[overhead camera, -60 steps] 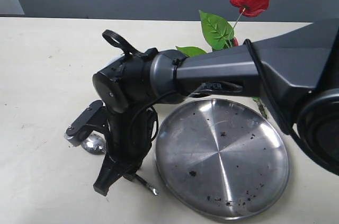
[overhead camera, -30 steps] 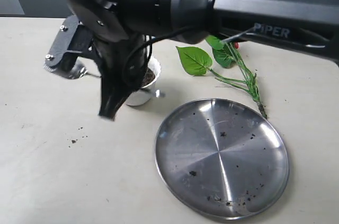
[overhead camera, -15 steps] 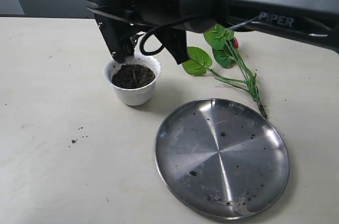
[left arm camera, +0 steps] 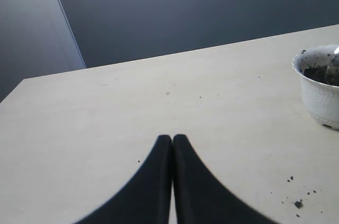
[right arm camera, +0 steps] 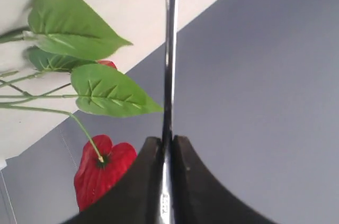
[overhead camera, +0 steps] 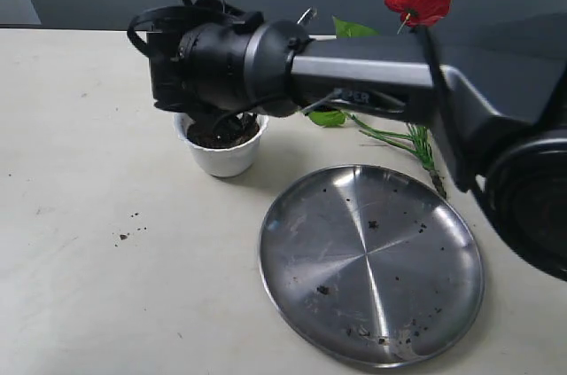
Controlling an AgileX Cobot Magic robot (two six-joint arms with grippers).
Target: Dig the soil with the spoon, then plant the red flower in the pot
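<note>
Exterior view: right gripper [right arm camera: 165,152], clamped on spoon [right arm camera: 168,65], now rolled over above pot [overhead camera: 221,152]; digging soil [overhead camera: 217,134] apparently underway. Left gripper [left arm camera: 172,142] closed, empty.

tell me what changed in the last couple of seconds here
The right end effector, shut on the spoon, swung from low beside the steel plate up and back to the pot, now over its soil. The red flower was hidden by the arm a moment ago and is now in view again. The plate, pot and shut left end effector look unchanged.
</note>
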